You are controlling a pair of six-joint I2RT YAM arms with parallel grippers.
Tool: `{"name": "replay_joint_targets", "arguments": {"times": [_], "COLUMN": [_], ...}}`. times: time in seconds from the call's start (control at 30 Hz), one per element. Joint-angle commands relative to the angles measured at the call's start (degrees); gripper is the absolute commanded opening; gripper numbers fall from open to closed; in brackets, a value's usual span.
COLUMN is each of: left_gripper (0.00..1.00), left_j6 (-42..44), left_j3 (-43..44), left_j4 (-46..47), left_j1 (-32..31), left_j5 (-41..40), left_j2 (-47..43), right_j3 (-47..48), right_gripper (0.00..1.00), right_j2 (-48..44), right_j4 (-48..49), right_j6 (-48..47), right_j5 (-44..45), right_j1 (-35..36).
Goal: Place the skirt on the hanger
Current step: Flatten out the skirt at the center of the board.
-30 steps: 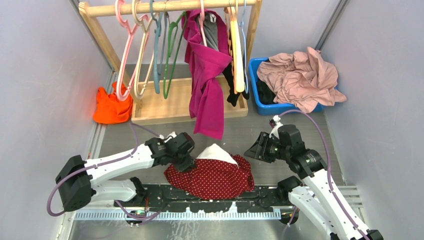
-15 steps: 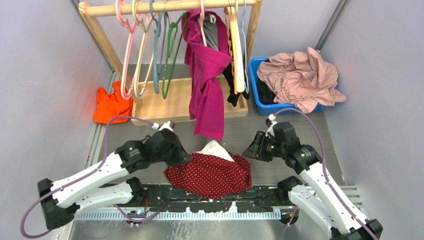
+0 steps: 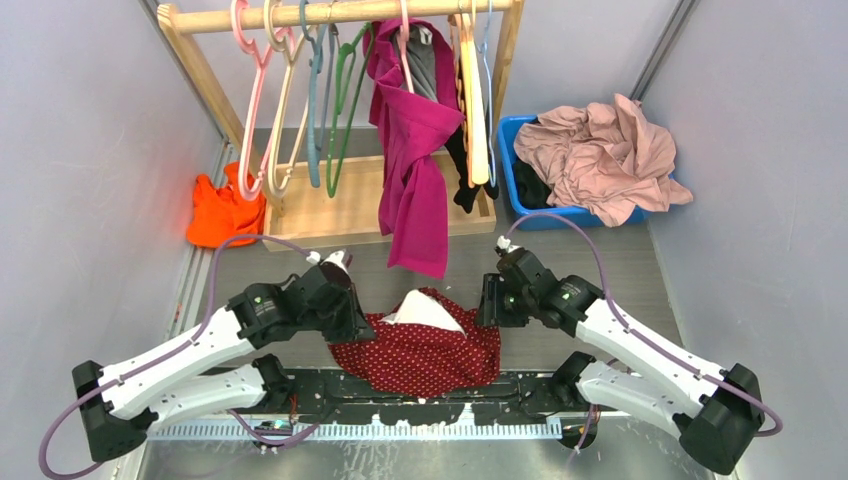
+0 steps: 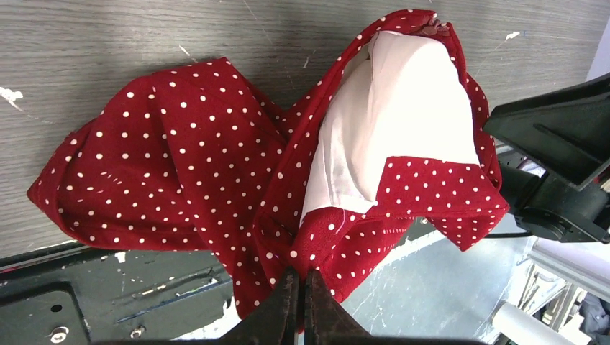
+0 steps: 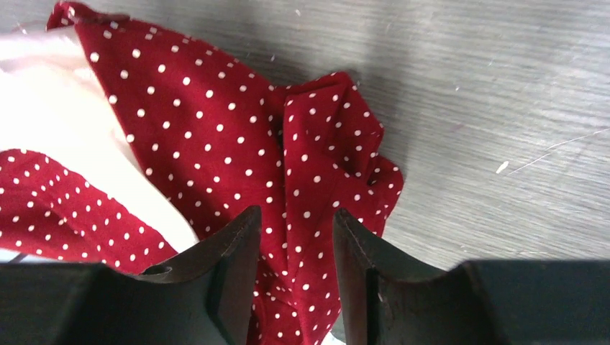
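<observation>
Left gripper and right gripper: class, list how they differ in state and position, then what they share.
The left gripper is shut, pinching the skirt's edge; the right gripper is open, gripping nothing. The left gripper sits at the skirt's left side, the right gripper at its right side. Both are low over the skirt.

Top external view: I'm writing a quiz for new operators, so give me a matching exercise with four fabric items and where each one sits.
Items:
1. skirt
2. magenta garment
3. pale pink garment
4. orange cloth

Places:
A. heaped over the blue bin
B. lying on the table between the two arms
C. hanging from the rail of the rack
D. bunched beside the rack's left post

Pairs: 1-B, 2-C, 3-A, 4-D
</observation>
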Motion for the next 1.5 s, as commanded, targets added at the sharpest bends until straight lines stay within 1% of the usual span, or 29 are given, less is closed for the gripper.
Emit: {"name": "replay_joint_targets", "arguments": {"times": [0.0,0.13,0.2,0.4,0.43,0.57,0.6,0.63,0.7,0.73,0.83,1.03,1.23,1.3,1.37,1.43,1.47], "left_gripper": [0.00,0.00,0.00,0.00,0.00,0.00,0.00,0.00,0.00,0.00,0.00,0.00,0.00,0.00,0.00,0.00,0.00], "left_j6": [1.9,2.6,2.9,3.0,3.0,3.0,3.1,3.2,3.6,3.8,4.9,8.1,12.0,14.1,16.6,18.5,19.3], "left_j3": [-0.4,0.2,0.2,-0.3,-0.5,-0.9,-0.8,-0.7,-0.1,0.4,3.0,12.2,23.3,28.9,36.5,44.3,46.1], "left_j4": [-1.9,-2.4,-2.3,-1.7,-1.7,-1.3,-1.4,-1.9,-3.3,-4.3,-7.9,-15.2,-19.7,-22.1,-25.0,-27.1,-27.3], "left_j1": [0.0,0.0,0.0,0.0,0.0,0.0,0.0,0.0,0.0,0.0,0.0,-0.1,0.0,0.1,0.1,0.1,0.1], "left_j5": [0.4,0.9,1.5,1.7,1.8,2.3,2.4,2.4,2.0,1.7,0.6,-2.6,-6.9,-10.1,-13.9,-17.4,-18.5], "left_j2": [-3.0,-2.4,-2.0,-2.7,-2.8,-3.2,-3.4,-3.8,-4.5,-5.1,-6.8,-7.5,-3.8,-1.7,0.9,3.1,3.2], "right_j3": [3.2,2.6,2.8,4.1,4.4,6.2,6.7,7.4,9.0,9.8,14.0,25.3,38.1,42.8,46.2,47.7,47.1], "right_gripper": [0.47,0.48,0.49,0.48,0.46,0.33,0.30,0.24,0.15,0.13,0.08,0.06,0.03,0.02,0.01,0.01,0.01], "right_j2": [1.0,1.7,2.1,4.8,5.7,9.3,9.8,9.9,8.6,7.4,3.8,-0.2,2.3,4.1,5.2,5.8,5.5], "right_j4": [0.7,3.6,4.4,2.8,2.0,-2.3,-3.5,-4.6,-6.3,-7.0,-10.3,-14.6,-15.2,-14.5,-12.1,-9.9,-8.8], "right_j6": [-0.6,0.8,1.6,3.2,3.2,3.4,3.5,3.8,4.2,4.3,3.6,0.6,-5.8,-8.0,-9.7,-10.9,-11.0], "right_j5": [5.2,3.5,3.3,8.2,9.5,16.4,18.2,20.0,22.3,24.7,27.9,32.9,36.0,37.3,37.8,37.9,37.8], "right_j1": [1.1,4.3,7.0,13.0,13.7,15.2,15.3,15.3,15.4,15.4,15.4,15.4,15.4,15.4,15.4,15.4,15.4]}}
